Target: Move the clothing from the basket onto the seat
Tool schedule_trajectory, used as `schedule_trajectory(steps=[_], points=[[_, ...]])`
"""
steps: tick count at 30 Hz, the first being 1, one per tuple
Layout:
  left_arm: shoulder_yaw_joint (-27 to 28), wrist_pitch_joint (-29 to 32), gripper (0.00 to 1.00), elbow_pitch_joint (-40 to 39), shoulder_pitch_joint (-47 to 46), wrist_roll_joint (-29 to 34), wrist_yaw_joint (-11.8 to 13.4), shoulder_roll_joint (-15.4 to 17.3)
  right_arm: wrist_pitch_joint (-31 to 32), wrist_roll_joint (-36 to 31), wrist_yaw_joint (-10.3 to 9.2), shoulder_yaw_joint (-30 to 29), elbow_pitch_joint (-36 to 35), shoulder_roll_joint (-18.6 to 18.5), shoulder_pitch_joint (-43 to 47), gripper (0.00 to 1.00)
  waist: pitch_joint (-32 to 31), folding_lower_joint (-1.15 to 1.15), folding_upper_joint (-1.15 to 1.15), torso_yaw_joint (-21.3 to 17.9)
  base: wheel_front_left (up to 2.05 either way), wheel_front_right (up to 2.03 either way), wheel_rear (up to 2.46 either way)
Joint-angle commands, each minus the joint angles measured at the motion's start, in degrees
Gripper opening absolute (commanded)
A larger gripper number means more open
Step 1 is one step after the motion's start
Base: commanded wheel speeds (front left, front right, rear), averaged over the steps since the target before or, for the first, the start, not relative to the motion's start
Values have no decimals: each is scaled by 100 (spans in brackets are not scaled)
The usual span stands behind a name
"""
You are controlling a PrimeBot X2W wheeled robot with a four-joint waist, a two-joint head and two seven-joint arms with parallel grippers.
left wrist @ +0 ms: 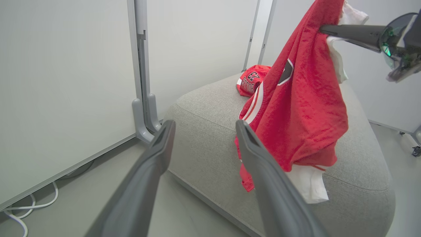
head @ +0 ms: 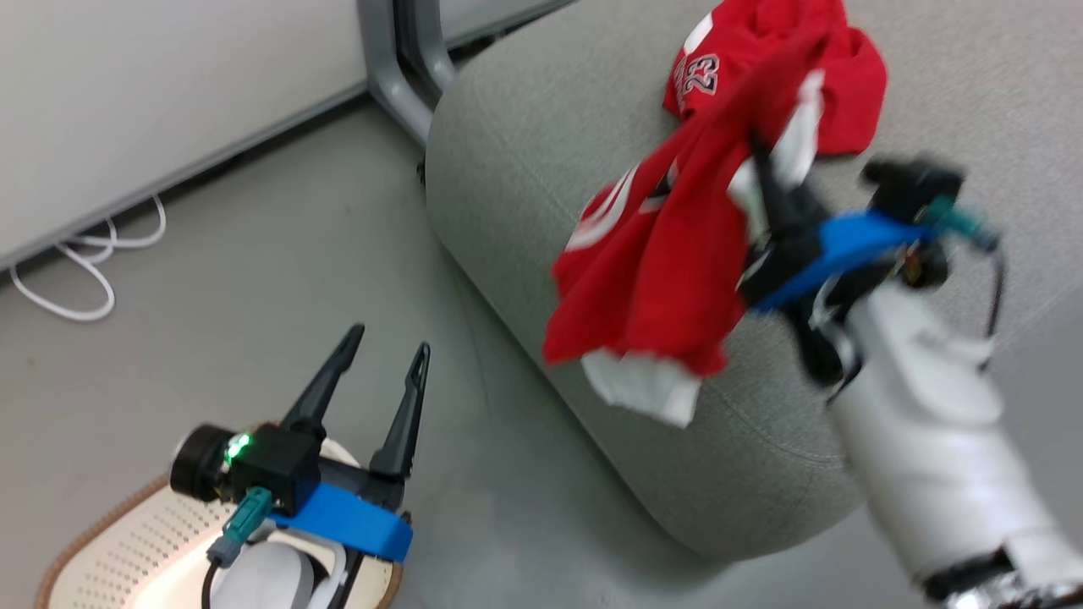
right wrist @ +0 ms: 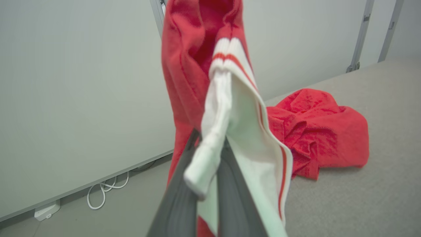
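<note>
1. clothing (head: 660, 262) hangs pinched in our right gripper (head: 764, 169) over the seat (head: 516, 144) edge.
2. we should carry it further in, beside the red piece (head: 854, 85) lying there, before releasing.
3. our left gripper (head: 389, 338) hovers spread and empty by the basket (head: 101, 541).

Fuzzy red cloth clothing (left wrist: 306, 108), matt grey woven-fabric seat (head: 525, 127), perforated plastic basket (head: 127, 541)
</note>
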Motion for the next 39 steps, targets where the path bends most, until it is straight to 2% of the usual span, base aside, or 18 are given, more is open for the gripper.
schedule_trajectory(steps=[1,6,10,12,16,19,24,31,33,34,39], points=[[-33,-26,100,-112,-228,79,-14,93,-31,-262,2,-459,38,-78,-495,0,456,0,0,163,0,0,0],[-275,-20,100,-301,-660,153,-14,352,7,-713,2,-1644,42,-456,-1515,0,1192,0,0,477,0,0,0],[-487,26,100,-490,-1020,172,-14,578,230,-809,2,-2434,-137,-958,-2191,0,1728,0,0,764,0,0,0],[-558,49,100,-673,-1269,185,-14,674,467,-985,3,-2923,-306,-1347,-2518,0,2103,0,0,947,0,0,0],[-617,61,100,-894,-1594,189,-14,752,640,-1208,2,-3540,-511,-1670,-2721,0,2564,0,0,1148,0,0,0],[-658,84,100,-1022,-1830,219,-14,800,565,-1330,2,-3789,-605,-1718,-2573,0,2859,0,0,1271,0,0,0],[-682,102,100,-1159,-2157,247,-15,907,410,-1436,2,-4054,-349,-1603,-2186,0,3185,0,0,1448,0,0,0],[-640,52,100,-1080,-2135,139,27,897,214,-1463,2,-4145,86,-1440,-1993,0,3189,0,0,1530,0,0,0],[-634,32,100,-1038,-2132,113,31,869,189,-1469,2,-4154,166,-1430,-1983,55,3160,0,0,1550,0,0,0],[-641,20,100,-1008,-2132,100,31,858,176,-1480,2,-4154,192,-1427,-1976,98,3135,0,0,1558,0,0,0],[-689,-6,100,-819,-2130,-18,19,713,177,-1513,2,-4032,256,-1417,-1865,100,2894,0,0,1675,0,0,0]])
